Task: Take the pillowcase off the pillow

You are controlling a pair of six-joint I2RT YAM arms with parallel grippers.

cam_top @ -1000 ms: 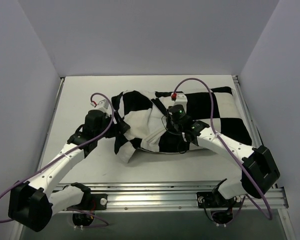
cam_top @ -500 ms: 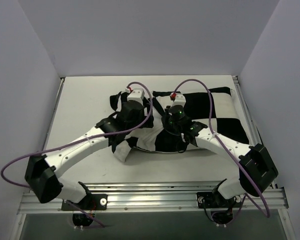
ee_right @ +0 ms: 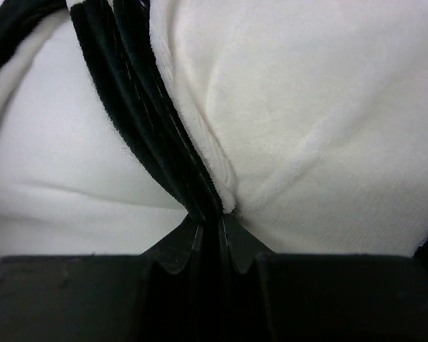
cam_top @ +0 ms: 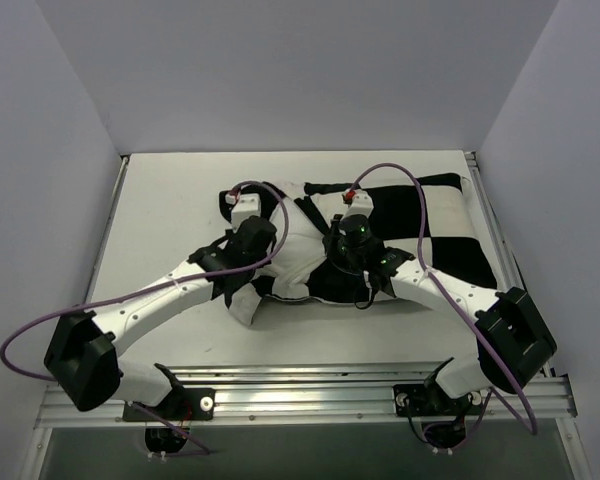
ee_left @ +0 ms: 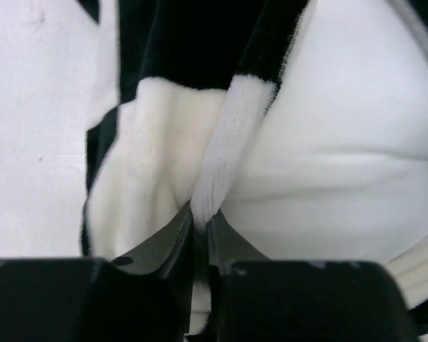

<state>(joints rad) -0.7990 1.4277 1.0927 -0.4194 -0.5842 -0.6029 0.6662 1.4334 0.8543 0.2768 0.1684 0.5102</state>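
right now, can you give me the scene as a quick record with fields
pillowcase: black and white checks, bunched, partly on the pillow
pillow: plain white, partly bared in the middle, lying on the table
left end effector: shut on a white edge fold of the pillowcase
right end effector: shut on a black and cream fold of the pillowcase
task status: cover not yet off
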